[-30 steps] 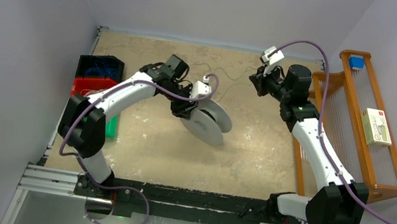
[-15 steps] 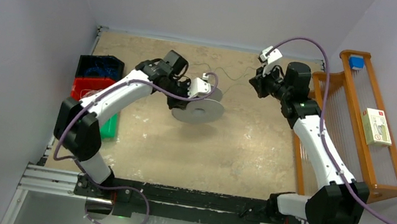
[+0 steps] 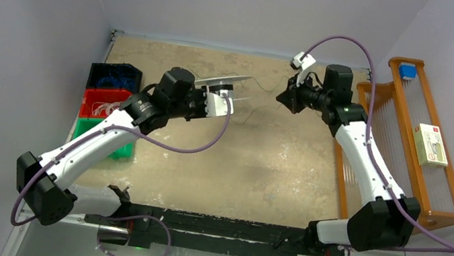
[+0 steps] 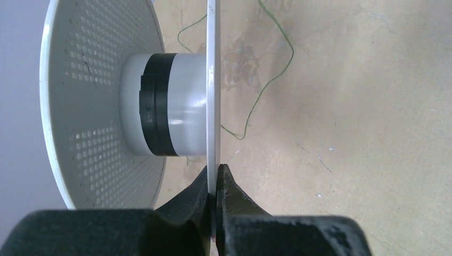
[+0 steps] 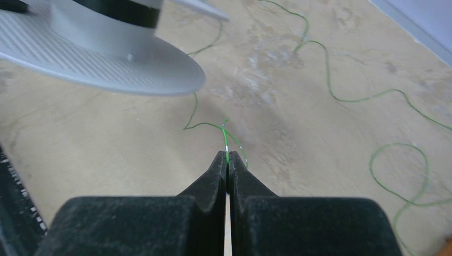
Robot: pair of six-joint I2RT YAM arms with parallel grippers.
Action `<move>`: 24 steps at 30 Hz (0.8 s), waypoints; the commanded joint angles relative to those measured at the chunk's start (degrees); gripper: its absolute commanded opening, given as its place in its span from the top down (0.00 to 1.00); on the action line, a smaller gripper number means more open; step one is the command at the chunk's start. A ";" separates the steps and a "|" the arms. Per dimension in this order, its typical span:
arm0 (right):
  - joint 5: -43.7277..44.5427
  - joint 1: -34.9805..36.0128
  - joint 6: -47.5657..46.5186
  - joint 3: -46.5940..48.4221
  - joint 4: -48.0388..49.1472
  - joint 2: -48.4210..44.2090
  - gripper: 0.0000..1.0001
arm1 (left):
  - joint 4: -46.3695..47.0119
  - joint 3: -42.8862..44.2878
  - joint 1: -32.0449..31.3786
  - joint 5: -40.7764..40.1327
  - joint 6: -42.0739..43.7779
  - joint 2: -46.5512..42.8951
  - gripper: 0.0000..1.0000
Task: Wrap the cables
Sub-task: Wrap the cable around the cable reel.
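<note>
The pale grey spool (image 3: 221,80) hangs above the table at the back centre, its flanges nearly level in the top view. My left gripper (image 4: 215,170) is shut on the thin edge of one flange (image 4: 213,80); the hub (image 4: 184,106) carries a black band. The cable (image 5: 330,90), a thin green wire, snakes loosely over the table (image 3: 252,166) behind and under the spool (image 5: 106,53). My right gripper (image 5: 227,156) is shut on the cable near its end, just right of the spool. In the top view the right gripper (image 3: 281,99) faces the left gripper (image 3: 206,92).
Blue (image 3: 114,75), red (image 3: 98,100) and green (image 3: 126,147) bins stand along the left edge. A wooden rack (image 3: 413,88) with a small box (image 3: 431,145) and a blue block (image 3: 408,71) lines the right edge. Purple arm cables arc above both wrists.
My left gripper has closed on the spool's flange, lifted it off the table and swung it toward the back, turning it nearly level. The right gripper shifted slightly left, still pinching the cable.
</note>
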 commanded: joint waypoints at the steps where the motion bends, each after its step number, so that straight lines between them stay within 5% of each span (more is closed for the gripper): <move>1: -12.98 0.08 1.30 4.50 -3.82 2.43 1.00 | 6.94 -0.72 -1.74 -1.59 4.12 -2.84 1.00; 12: -30.30 0.04 5.07 4.66 -4.41 4.66 1.00 | 13.07 -6.84 -4.52 -9.77 9.99 -3.08 1.00; 24: -33.28 0.10 7.94 4.07 -3.86 9.70 1.00 | 14.72 -7.04 -7.88 -11.46 11.53 -1.15 1.00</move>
